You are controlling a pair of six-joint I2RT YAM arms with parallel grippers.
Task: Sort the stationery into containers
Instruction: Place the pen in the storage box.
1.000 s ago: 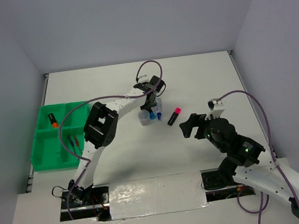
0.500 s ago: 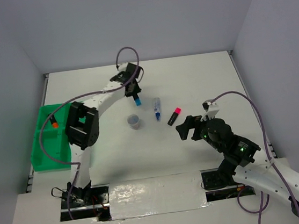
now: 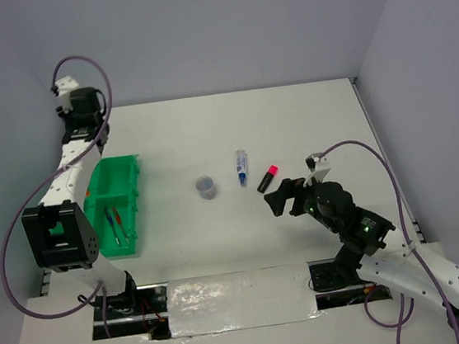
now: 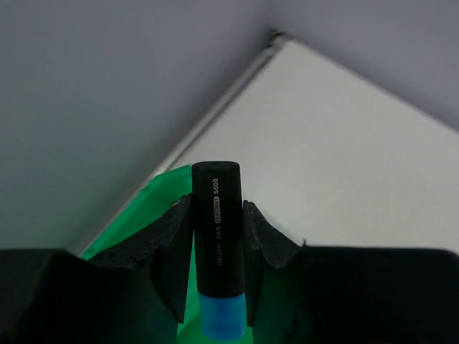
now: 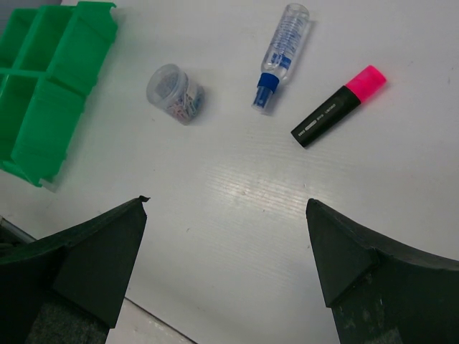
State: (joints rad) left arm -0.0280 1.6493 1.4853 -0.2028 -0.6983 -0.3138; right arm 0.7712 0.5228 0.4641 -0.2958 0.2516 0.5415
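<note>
My left gripper [image 3: 81,106] is raised at the far left corner, beyond the green tray [image 3: 123,180]. In the left wrist view it [image 4: 216,208] is shut on a black marker with a blue cap [image 4: 216,244], with the tray's green [image 4: 154,197] below it. A thin red pen and a thin dark one lie in a near compartment. My right gripper [image 3: 280,198] is open and empty [image 5: 226,206], hovering near a pink-black highlighter [image 3: 268,178] [image 5: 338,106]. A clear blue-capped marker [image 3: 242,167] [image 5: 281,49] lies beside the highlighter.
A small round clear jar with coloured bits [image 3: 206,186] [image 5: 176,93] stands left of the clear marker. The left arm's links cover part of the tray's left side. Grey walls close off the table at the back and both sides.
My left arm swung from the table's middle to the far left corner, carrying the blue-capped marker. The tray has not moved, but the arm now covers its left part. My right gripper hardly moved.
</note>
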